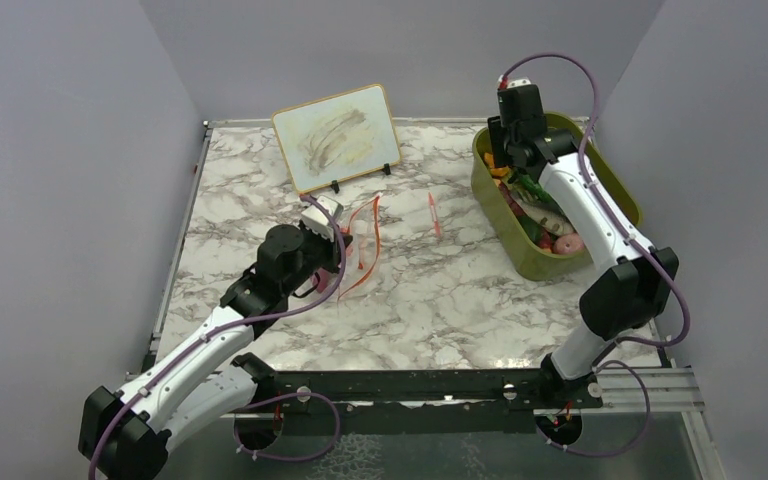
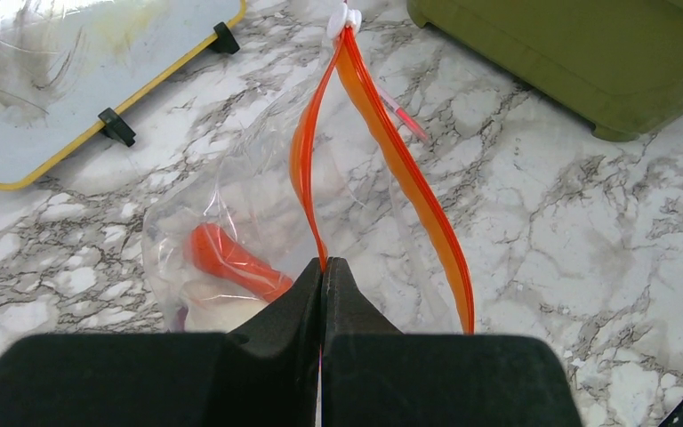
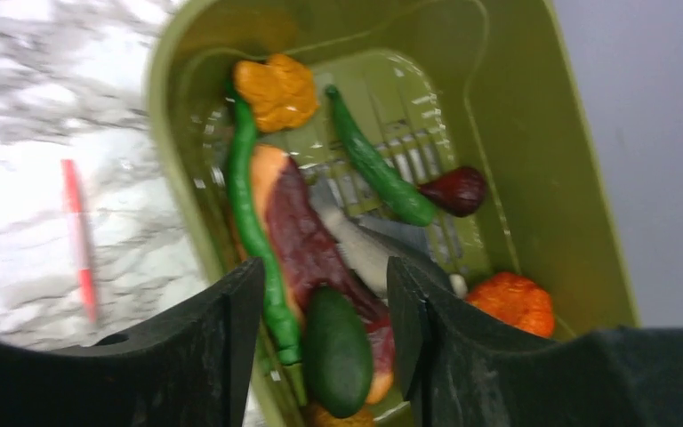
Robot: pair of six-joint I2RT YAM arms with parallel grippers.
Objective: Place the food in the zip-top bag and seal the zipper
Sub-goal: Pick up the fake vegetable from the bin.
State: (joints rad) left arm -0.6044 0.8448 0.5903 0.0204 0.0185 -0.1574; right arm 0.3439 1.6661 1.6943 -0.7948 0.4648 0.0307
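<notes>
The clear zip-top bag [image 2: 231, 205] lies on the marble table with its mouth gaping. An orange-red carrot-like piece [image 2: 231, 261] and a pale piece [image 2: 218, 311] are inside it. My left gripper [image 2: 323, 267] is shut on one lip of the red-orange zipper [image 2: 400, 160], holding it up; from above, the left gripper [image 1: 332, 228] sits at the bag [image 1: 365, 245]. My right gripper [image 3: 325, 285] hangs open over the food in the olive bin [image 3: 578, 178]: a dark green piece [image 3: 338, 351], a long green bean [image 3: 251, 205], a dark red piece [image 3: 307, 236] and an orange-red ball [image 3: 511, 302].
The olive bin [image 1: 615, 190] stands at the right back of the table, under the right gripper [image 1: 505, 160]. A small whiteboard [image 1: 337, 135] leans on its stand at the back. A thin red-pink stick [image 1: 433, 213] lies between the bag and the bin.
</notes>
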